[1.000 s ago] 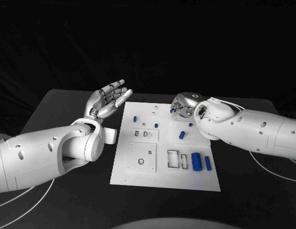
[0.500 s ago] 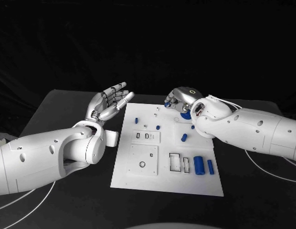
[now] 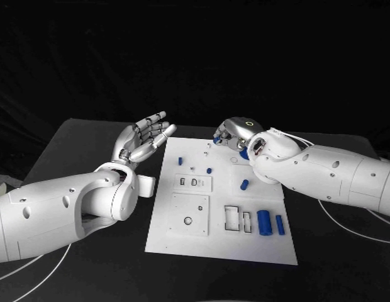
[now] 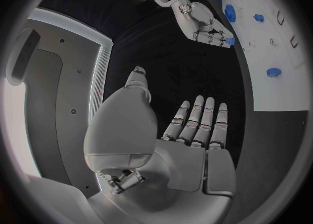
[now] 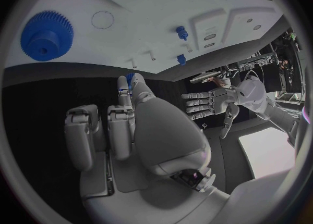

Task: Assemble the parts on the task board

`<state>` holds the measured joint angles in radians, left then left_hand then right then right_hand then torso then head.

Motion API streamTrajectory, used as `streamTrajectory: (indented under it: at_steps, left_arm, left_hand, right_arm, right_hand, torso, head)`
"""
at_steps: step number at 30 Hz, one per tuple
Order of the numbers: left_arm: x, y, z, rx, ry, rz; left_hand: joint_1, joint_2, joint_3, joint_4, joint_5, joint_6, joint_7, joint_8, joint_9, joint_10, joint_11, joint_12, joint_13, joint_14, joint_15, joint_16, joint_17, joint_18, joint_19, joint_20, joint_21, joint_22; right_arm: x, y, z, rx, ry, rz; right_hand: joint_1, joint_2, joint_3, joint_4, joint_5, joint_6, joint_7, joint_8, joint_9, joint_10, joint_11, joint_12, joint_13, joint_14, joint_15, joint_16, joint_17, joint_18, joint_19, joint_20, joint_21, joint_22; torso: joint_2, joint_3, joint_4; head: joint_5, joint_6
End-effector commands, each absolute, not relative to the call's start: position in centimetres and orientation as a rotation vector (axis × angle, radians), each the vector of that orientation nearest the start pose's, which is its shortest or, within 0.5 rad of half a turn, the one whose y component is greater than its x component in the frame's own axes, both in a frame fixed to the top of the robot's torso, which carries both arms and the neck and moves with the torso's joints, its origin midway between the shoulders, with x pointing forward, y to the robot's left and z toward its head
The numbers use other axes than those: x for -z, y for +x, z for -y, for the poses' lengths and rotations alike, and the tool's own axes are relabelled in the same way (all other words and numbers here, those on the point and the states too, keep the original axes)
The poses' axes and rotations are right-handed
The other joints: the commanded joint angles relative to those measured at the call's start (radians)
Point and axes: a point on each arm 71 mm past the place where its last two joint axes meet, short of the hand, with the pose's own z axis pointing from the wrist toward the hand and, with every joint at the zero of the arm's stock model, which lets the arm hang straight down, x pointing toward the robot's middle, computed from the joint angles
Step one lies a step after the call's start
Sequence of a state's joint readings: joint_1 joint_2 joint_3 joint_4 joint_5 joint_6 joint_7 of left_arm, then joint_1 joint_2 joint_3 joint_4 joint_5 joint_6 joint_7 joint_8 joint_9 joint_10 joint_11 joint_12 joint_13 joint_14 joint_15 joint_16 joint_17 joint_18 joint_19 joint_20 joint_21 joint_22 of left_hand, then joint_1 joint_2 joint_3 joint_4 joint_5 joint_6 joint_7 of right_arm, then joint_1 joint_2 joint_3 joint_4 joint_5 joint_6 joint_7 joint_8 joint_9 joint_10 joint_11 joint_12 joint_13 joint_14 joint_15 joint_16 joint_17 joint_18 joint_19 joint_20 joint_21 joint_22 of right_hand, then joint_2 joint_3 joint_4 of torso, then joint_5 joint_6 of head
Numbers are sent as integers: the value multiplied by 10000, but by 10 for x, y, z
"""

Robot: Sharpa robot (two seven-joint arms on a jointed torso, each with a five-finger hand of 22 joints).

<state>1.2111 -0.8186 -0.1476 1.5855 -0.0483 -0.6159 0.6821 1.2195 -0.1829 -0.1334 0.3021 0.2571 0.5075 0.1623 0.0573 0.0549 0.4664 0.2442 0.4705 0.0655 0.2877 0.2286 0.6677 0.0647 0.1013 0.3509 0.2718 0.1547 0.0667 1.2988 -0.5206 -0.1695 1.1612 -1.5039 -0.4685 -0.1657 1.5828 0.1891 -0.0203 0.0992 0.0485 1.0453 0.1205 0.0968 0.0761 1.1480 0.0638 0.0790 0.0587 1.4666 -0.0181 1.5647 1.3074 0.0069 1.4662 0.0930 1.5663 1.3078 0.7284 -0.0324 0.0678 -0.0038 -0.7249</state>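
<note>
No readable writing or brand mark shows on the white rectangular task board (image 3: 184, 204) or on either arm. The board lies in the middle of the black bench (image 3: 77, 141), with bare bench along both its long sides and beyond its far edge.

The left hand (image 3: 144, 137) hovers off the board's far left corner, over bare bench, fingers straight and spread, holding nothing. The right hand (image 3: 235, 134) hangs above the board's far right corner with its fingers curled in; in the right wrist view a small blue part (image 5: 130, 77) sits pinched at its fingertips (image 5: 124, 84), and a blue toothed gear (image 5: 46, 35) lies flat on the board just beyond.

Two blue cylinders (image 3: 264, 222) lie near the board's right edge, and smaller blue pieces (image 3: 244, 184) are scattered farther up.

Compared with a second ago, the right hand has shifted to the left, while the left hand stays spread beside the board.
</note>
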Motion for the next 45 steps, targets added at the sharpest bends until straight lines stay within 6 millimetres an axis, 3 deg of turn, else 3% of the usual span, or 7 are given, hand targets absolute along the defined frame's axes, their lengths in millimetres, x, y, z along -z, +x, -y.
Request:
streamTrajectory:
  at_steps: [1,15,25,32,45]
  left_arm:
    - [182,466,-194,14462,-8705,-11644]
    - [179,467,-194,14469,-8626,-11622]
    - [178,467,-195,14441,-8603,-11598]
    - [176,468,-195,14458,-8558,-11560]
    - [171,469,-194,14500,-8483,-11503]
  left_hand:
    - [2,114,60,-9,-47,85,1180,46,18,79,16,-29,2,-49,-7,-14,14,171,-80,16,-59,-14]
    - [8,135,75,-10,-53,94,1180,48,18,84,15,-27,2,-46,-8,-11,14,172,-82,15,-57,-15]
    - [8,135,75,-10,-53,94,1180,48,18,84,15,-27,2,-46,-8,-11,14,172,-82,15,-57,-15]
    - [8,135,75,-10,-53,94,1180,48,18,84,15,-27,2,-46,-8,-11,14,172,-82,15,-57,-15]
    - [23,163,100,-11,-66,123,1178,55,21,92,13,-24,1,-41,-10,-6,14,174,-79,14,-51,-15]
  right_arm:
    - [183,550,141,-4961,-2201,-15138]
    - [183,551,141,-4845,-2266,-15295]
    - [182,552,139,-4834,-2294,-15280]
    - [180,553,140,-4836,-2273,-15213]
    - [179,556,138,-4811,-2296,-15125]
  right_hand:
    - [107,-2,60,-8,34,296,-111,21,144,70,-8,-57,9,1042,88,61,2634,-69,1046,78,45,2630]
    - [115,-12,74,-3,33,287,-112,7,140,62,-6,-83,8,1042,88,61,2634,-69,1046,82,45,2630]
    - [115,-12,74,-3,33,287,-112,7,140,62,-6,-83,8,1042,88,61,2634,-69,1046,82,45,2630]
    - [118,-19,89,5,33,280,-112,-5,137,56,-4,-107,8,1042,85,61,2634,-69,1046,84,45,2630]
    - [122,-20,101,10,34,276,-114,-13,135,55,-5,-119,9,1042,85,61,2634,-69,1046,85,45,2630]
  torso:
    - [45,-23,24]
    - [56,-18,56]
    - [48,-53,33]
    - [76,-74,40]
    - [208,-104,116]
  head:
    - [-16,32]
    - [37,40]
    - [40,53]
    - [42,-13]
    - [13,3]
